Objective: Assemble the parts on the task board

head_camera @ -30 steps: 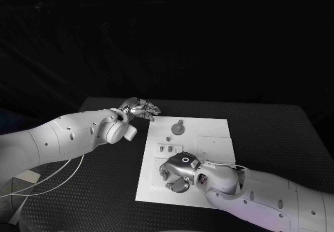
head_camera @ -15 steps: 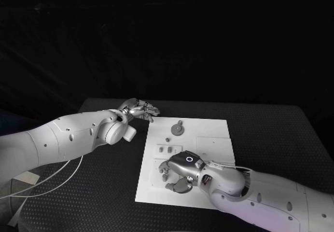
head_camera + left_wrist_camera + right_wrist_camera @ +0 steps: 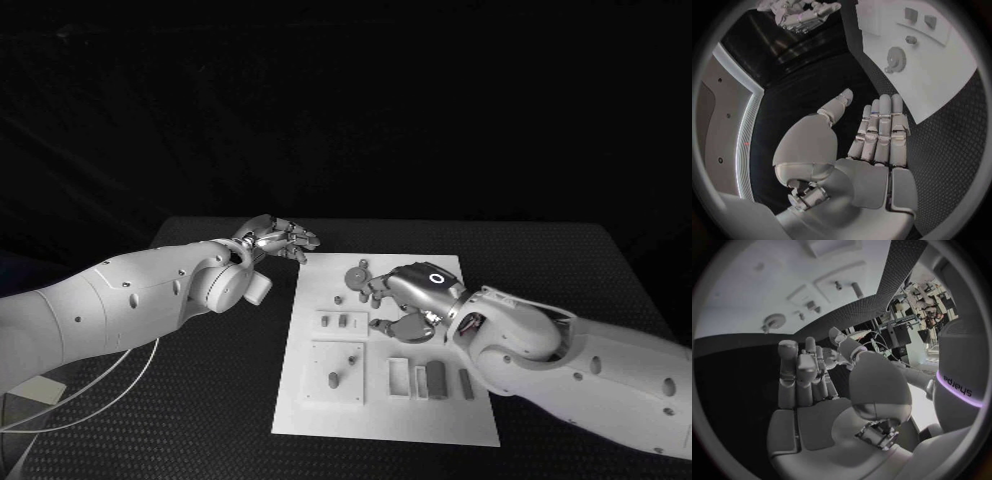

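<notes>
task board [image 3: 440,420] bearing grey parts [image 3: 431,380], right hand [image 3: 405,297] above

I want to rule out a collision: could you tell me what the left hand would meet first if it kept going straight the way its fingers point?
Probably the task board: the left hand points its open, empty fingers across bare table toward the board's near edge, with the gear-like part further along. Its height above the table is unclear.
</notes>
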